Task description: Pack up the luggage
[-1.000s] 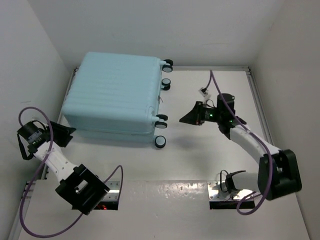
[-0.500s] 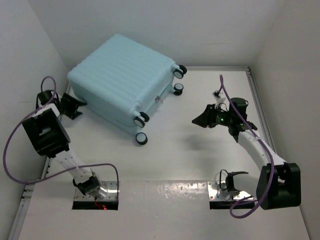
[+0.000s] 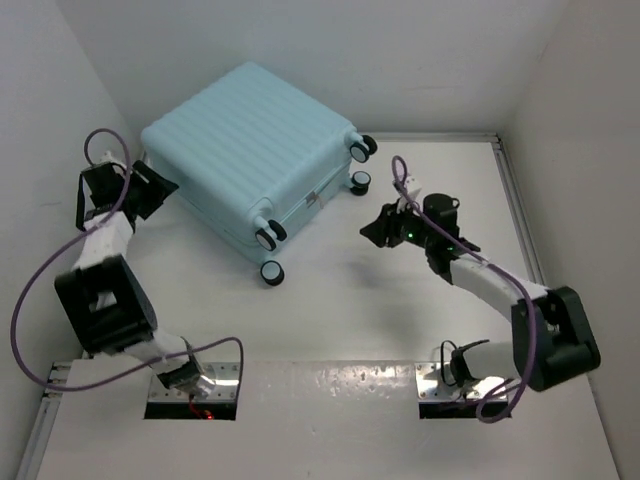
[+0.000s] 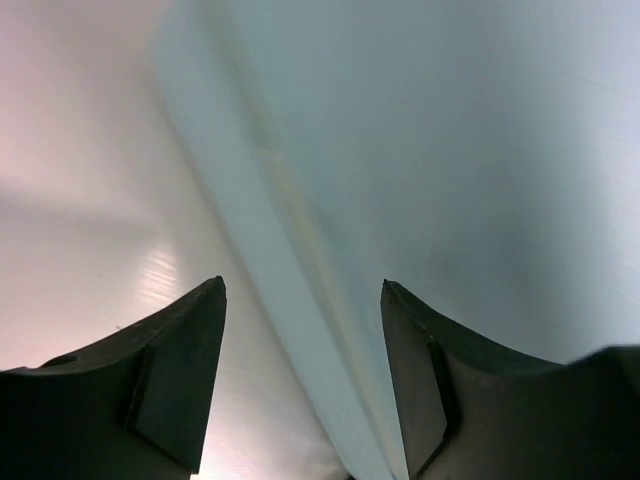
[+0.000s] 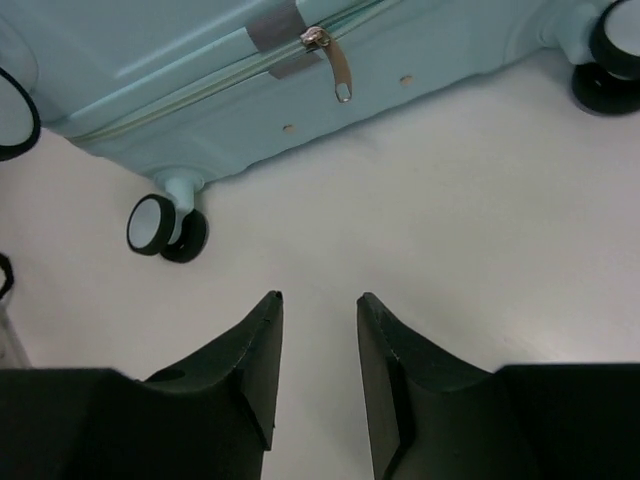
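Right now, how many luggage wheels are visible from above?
4 on the luggage: upper far wheel, lower far wheel, upper near wheel, lower near wheel. None seems hidden.

No text, brand or number is legible in any view; the luggage [image 3: 245, 140] and the grey patch [image 5: 275, 25] beside its zipper pull [image 5: 338, 68] show none.

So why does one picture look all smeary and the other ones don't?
Left wrist view: the luggage is close up and blurry; right wrist view: sharp, its zipper pull is crisp; top view: clear, with soft shadows.
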`<state>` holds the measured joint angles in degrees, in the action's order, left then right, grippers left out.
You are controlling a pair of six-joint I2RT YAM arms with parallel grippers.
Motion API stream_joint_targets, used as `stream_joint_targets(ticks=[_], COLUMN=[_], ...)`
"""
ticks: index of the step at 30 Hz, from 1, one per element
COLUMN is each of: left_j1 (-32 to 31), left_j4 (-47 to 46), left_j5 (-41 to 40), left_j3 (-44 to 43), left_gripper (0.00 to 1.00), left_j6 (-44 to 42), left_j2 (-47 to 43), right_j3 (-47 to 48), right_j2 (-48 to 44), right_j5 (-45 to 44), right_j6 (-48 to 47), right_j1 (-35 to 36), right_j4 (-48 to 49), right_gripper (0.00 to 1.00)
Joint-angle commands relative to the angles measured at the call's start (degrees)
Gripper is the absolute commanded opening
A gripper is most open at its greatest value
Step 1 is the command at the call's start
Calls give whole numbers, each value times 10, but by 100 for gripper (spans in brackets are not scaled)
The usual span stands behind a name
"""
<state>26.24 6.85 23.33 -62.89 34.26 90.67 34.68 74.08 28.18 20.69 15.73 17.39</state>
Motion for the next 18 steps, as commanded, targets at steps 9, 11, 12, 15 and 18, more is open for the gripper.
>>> stream_joint_targets(ticks=[9,11,12,15,18], left_j1=[-34,-45,-52,-65,-66], left_j4=[176,199,199,204,215], left_j5=[141,174,186,199,194], left_j3=[54,60,66,85,85], left_gripper=[72,72,71,71,71], left_j6=[-136,-159,-159,-159,-171], left_j2=[-256,-269,-277,-301,-302], right_j3=[199,245,256,299,322], right_j2=[328,373,383,428,452], right_j5=[67,109,120,166,200], right_j6=[71,94,100,128,149], right_j1=[57,48,48,42,39], right_j4=[325,330,334,341,345], right_gripper=[49,50,50,50,50])
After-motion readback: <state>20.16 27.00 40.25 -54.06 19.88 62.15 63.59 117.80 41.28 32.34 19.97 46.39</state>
